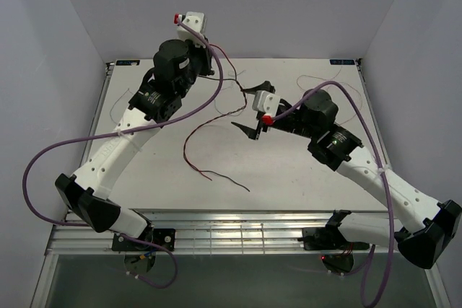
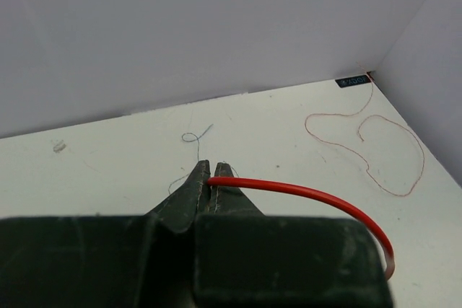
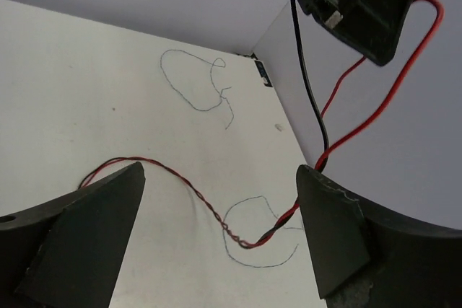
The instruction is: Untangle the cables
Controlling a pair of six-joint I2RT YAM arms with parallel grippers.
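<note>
With left pincer (image 2: 211, 178) pinched on the raised red cable (image 2: 303, 191), move the wide-open right pincer (image 3: 220, 178) onto the red-black twist (image 3: 209, 210) hanging in the air (image 3: 72, 91), grip the black strand (image 3: 307, 70), pull apart gently.

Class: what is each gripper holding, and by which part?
The left gripper pinches the red cable between its fingertips, on a raised stretch; which part of its length cannot be told. The right gripper is open and holds nothing.
</note>
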